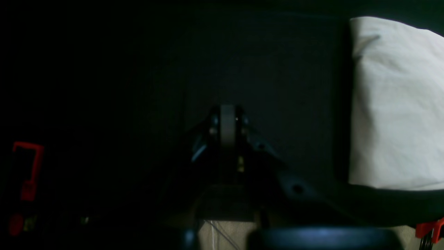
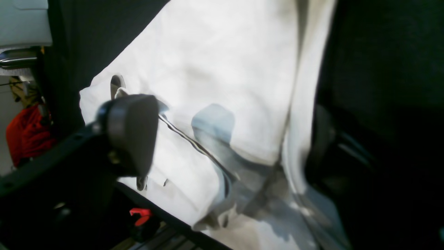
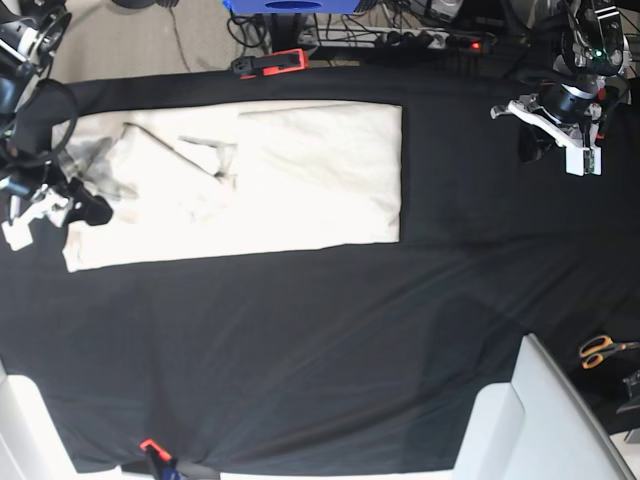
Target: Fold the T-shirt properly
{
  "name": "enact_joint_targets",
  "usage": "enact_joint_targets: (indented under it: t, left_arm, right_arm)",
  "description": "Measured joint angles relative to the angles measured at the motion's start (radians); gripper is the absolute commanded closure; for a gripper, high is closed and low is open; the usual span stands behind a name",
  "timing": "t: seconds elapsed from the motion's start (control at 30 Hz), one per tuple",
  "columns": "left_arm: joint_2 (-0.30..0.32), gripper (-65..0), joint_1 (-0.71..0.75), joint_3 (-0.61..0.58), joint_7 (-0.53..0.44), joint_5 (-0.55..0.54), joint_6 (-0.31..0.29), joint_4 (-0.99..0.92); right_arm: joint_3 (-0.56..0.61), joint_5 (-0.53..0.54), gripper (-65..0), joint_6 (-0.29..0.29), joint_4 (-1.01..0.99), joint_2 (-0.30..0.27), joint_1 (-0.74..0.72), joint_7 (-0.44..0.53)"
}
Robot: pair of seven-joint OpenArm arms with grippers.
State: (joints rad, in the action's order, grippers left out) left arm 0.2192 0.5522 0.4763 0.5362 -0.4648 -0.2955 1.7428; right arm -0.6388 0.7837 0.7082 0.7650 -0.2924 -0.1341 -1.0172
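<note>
Folding under way: T-shirt [image 3: 290,180] lies as a long band along the surface's [image 3: 320,340] far edge; right tool [image 3: 62,205], released, must grip its end; left tool [image 3: 548,135] clenched, empty.

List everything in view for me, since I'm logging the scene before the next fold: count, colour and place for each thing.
T-shirt: one, cream, lying as a long band on the far part of the table.
Table cloth: one, black, covering the table.
Clamps: three, red-orange, two at the far edge, one at the near edge.
Scissors: one pair, orange handles, on the cloth at the base view's right.
Power strip: one, pale, on the floor beyond the table.
Right end effector: one, black, open at the shirt's end.
Left end effector: one, black, shut, over bare cloth, apart from the shirt.
</note>
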Motion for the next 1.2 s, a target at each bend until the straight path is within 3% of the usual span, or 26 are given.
enact_joint_targets:
  t: [0.13,0.43,0.8,0.87,1.0,1.1,1.2]
  left_arm:
    - [0.0,0.0,0.0,0.0,0.0,0.0,0.0,0.0]
    - [0.0,0.0,0.0,0.0,0.0,0.0,0.0,0.0]
    - [0.0,0.0,0.0,0.0,0.0,0.0,0.0,0.0]
    - [0.0,0.0,0.0,0.0,0.0,0.0,0.0,0.0]
    - [0.0,0.0,0.0,0.0,0.0,0.0,0.0,0.0]
    - [0.0,0.0,0.0,0.0,0.0,0.0,0.0,0.0]
    - [0.0,0.0,0.0,0.0,0.0,0.0,0.0,0.0]
  right_arm:
    - [0.002,-0.005,-41.6,0.0,-0.006,0.005,0.0,-0.002]
    - [0.004,-0.013,-32.4,0.0,-0.009,0.008,0.003,-0.015]
    - [0.092,-0.004,-30.9,0.0,-0.011,0.003,0.002,-0.014]
    - [0.092,-0.006,-24.9,-0.001,-0.011,0.004,0.001,-0.014]
    - [0.098,-0.032,0.0,-0.012,-0.015,0.008,0.002,-0.023]
    - [0.111,-0.032,-2.4,-0.011,-0.019,0.003,-0.004,-0.025]
    - [0.151,-0.053,-0.5,-0.012,-0.021,-0.023,-0.021,-0.007]
